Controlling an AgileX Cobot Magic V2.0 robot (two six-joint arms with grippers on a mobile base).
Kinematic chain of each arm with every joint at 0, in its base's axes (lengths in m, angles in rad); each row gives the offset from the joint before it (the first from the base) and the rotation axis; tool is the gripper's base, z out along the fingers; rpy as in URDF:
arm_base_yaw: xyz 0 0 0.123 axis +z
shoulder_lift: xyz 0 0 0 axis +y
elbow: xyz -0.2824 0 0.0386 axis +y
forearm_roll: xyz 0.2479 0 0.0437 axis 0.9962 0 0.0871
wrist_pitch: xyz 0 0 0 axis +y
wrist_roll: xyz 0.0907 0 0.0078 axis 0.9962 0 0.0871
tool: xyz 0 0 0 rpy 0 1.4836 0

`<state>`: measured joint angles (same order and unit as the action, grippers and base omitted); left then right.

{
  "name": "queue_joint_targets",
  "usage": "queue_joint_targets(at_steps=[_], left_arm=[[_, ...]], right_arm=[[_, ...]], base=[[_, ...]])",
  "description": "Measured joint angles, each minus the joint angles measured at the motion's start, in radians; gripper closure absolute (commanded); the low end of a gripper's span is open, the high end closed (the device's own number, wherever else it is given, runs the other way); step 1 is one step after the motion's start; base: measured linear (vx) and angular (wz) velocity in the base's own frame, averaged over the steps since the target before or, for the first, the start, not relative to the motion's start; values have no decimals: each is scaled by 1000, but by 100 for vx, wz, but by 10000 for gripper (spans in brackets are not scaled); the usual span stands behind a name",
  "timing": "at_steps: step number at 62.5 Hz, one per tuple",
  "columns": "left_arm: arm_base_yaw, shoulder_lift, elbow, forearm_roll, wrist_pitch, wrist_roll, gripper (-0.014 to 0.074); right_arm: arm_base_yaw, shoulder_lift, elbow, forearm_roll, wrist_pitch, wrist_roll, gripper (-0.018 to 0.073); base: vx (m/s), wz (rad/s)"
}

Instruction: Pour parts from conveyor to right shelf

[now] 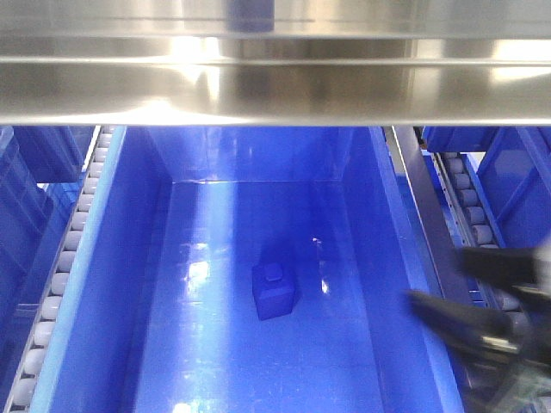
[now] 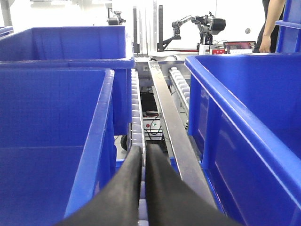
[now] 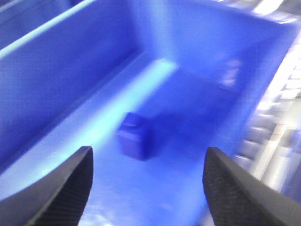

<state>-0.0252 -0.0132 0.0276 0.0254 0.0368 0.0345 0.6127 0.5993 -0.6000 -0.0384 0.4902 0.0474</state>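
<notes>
One blue part [image 1: 275,291], a small cube with a stud on top, rests on the floor of a deep-blue bin [image 1: 129,284] of the right shelf. The right wrist view shows the same part [image 3: 135,136] blurred, lying ahead of my right gripper [image 3: 148,162], which is open and empty above the bin. In the front view the right gripper's fingers [image 1: 456,318] show blurred at the bin's right rim. My left gripper [image 2: 143,153] is shut on nothing, hovering over the white roller rail [image 2: 136,117] between two blue bins. The conveyor is out of view.
A stainless-steel shelf beam [image 1: 275,86] crosses the top of the front view. Roller rails [image 1: 65,267] flank the bin on both sides. Large blue bins [image 2: 51,141] [image 2: 254,122] stand left and right of the left gripper, with a steel rail [image 2: 169,127] between. A person [image 2: 269,23] stands far back.
</notes>
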Motion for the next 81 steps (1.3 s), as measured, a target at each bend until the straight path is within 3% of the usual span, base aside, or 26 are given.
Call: queue_joint_targets(at_steps=[15,21,31,36,44,81], left_arm=[[0,0,0,0,0,0,603],[0,0,0,0,0,0,603],[0,0,0,0,0,0,603],[0,0,0,0,0,0,603],[0,0,0,0,0,0,603],[0,0,0,0,0,0,603]], right_arm=[[0,-151,0,-381,105,369,90],[0,-193,0,-450,140,443,95],[0,-223,0,-413,177,417,191],[0,-232,0,-376,180,366,309],[0,-246,0,-305,162,303,576],[0,-267,0,-280,146,278,569]], base=[[0,0],[0,0],[0,0],[0,0],[0,0],[0,0]])
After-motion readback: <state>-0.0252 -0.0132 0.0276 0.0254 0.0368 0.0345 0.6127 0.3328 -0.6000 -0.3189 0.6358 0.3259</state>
